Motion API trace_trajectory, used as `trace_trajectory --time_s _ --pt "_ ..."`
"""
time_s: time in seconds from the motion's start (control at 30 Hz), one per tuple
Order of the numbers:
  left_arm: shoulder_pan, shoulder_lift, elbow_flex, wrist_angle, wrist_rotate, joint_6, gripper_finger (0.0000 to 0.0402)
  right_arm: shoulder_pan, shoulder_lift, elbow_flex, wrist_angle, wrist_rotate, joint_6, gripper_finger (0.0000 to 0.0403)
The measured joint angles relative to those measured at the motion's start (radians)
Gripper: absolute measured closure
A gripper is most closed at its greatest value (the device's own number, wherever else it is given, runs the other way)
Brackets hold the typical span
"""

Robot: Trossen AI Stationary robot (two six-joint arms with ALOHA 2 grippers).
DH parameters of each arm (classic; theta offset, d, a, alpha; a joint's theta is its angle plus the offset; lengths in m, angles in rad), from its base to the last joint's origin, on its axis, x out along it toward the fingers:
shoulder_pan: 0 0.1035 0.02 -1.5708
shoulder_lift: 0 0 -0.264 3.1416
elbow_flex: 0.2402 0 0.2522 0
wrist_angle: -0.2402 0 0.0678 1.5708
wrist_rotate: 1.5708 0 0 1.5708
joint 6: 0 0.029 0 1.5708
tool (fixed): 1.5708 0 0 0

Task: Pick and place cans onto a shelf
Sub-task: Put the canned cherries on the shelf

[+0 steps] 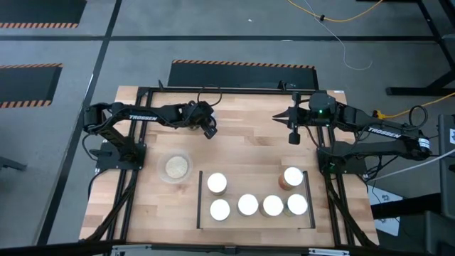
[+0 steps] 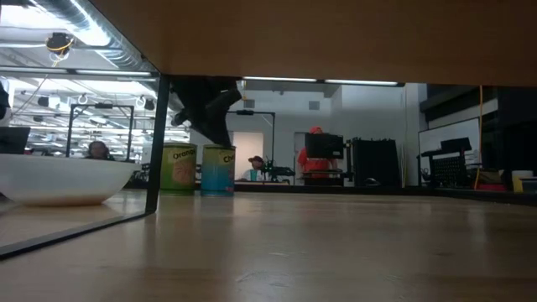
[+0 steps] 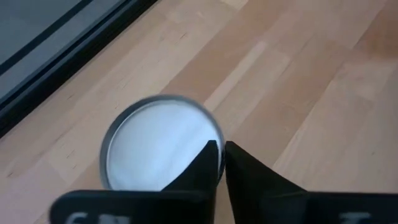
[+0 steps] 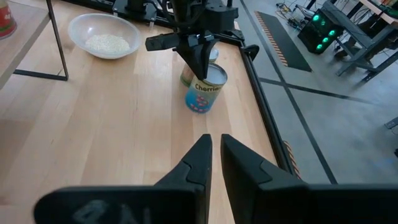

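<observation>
Already six cans (image 1: 248, 205) stand on the shelf (image 1: 254, 224) near the table's front edge: four in a row along the front, one behind the leftmost, and one behind the rightmost that sits a little tilted or raised, showing its orange side. Two more cans wait at the back of the table, side by side under the left gripper (image 1: 208, 130); the right wrist view shows a blue-labelled can (image 4: 206, 91) with a second one just behind it. The left gripper's fingers are nearly together at the blue can's rim rather than around its body, so I judge it is gripping the can by the rim. The right gripper (image 1: 293, 137) hangs above bare wood at the back right, jaws almost shut and holding nothing. A clear dish (image 1: 176, 168) of beige grains sits left of the shelf. By my reckoning, two cans remain to be shelved.
</observation>
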Motion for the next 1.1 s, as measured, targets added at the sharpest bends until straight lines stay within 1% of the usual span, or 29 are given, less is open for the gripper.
trace_trajectory --time_s 0.1,0.4,0.7,0.93,1.03,1.1 --pt "0.000 0.000 0.000 0.000 0.001 0.000 0.0397 0.000 0.000 0.000 0.000 0.000 0.000 0.0363" --pt "0.000 -0.011 -0.003 0.006 0.008 0.001 0.0399 0.000 0.000 0.000 0.000 0.000 0.003 0.0363" --pt "0.000 -0.115 -0.007 0.024 0.052 0.026 0.0401 0.000 0.000 0.000 0.000 -0.007 0.001 0.0363" --pt "0.000 -0.191 -0.006 0.062 0.142 0.026 0.0401 0.000 0.000 0.000 0.000 -0.008 0.000 0.0363" --pt "-0.001 -0.216 -0.005 0.121 0.207 0.027 0.0401 0.000 0.000 0.000 0.000 -0.008 0.000 0.0363" --pt "-0.001 -0.230 -0.005 0.177 0.263 0.061 0.0401 0.000 0.000 0.000 0.000 -0.008 0.000 0.0363"
